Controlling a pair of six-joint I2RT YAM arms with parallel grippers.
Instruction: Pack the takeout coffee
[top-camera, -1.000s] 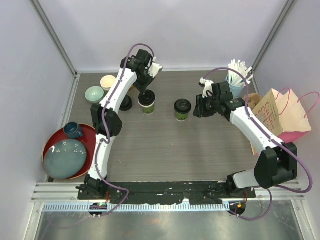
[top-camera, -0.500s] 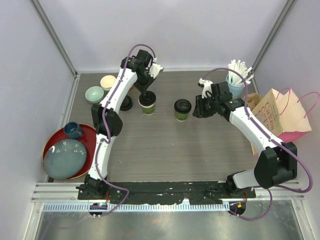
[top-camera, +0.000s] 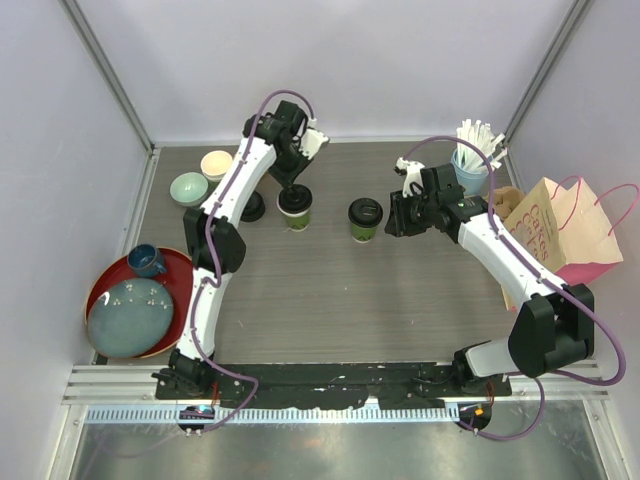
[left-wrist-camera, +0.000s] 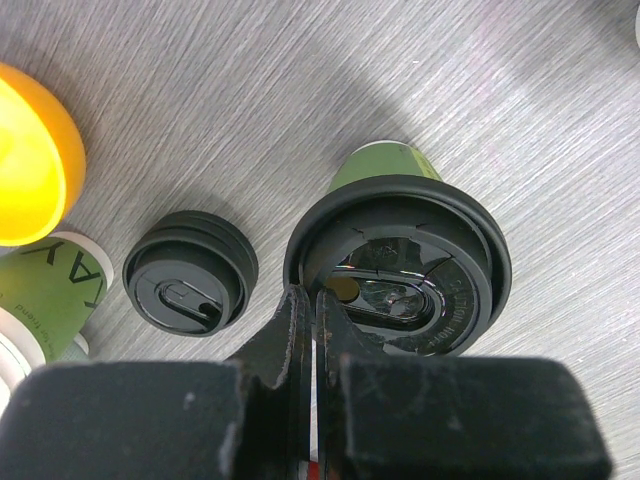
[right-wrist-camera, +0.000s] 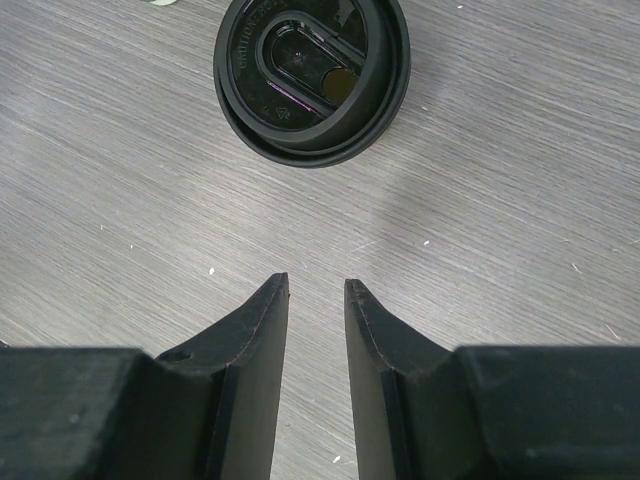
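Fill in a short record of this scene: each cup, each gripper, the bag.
left cup: upright, lidded, under the left gripper
right cup: upright, lidded, standing free
left gripper: shut, tips at the left cup's rim
right gripper: open, short of the right cup
paper bag: at the table's right edge
spare lids: stacked on the table beside left cup

The grey wood-grain tabletop carries, near its middle, a dark-green paper cup closed by a round black plastic lid. A second lidded cup of the same kind stands to its right, apart from it. A small stack of loose black plastic lids lies just left of the first cup. A mint-green bowl and a cream-lined paper cup sit at the far left. A round red tray rests at the near left. A light-blue cup stands at the far right, and a tan paper bag lies along the right edge.
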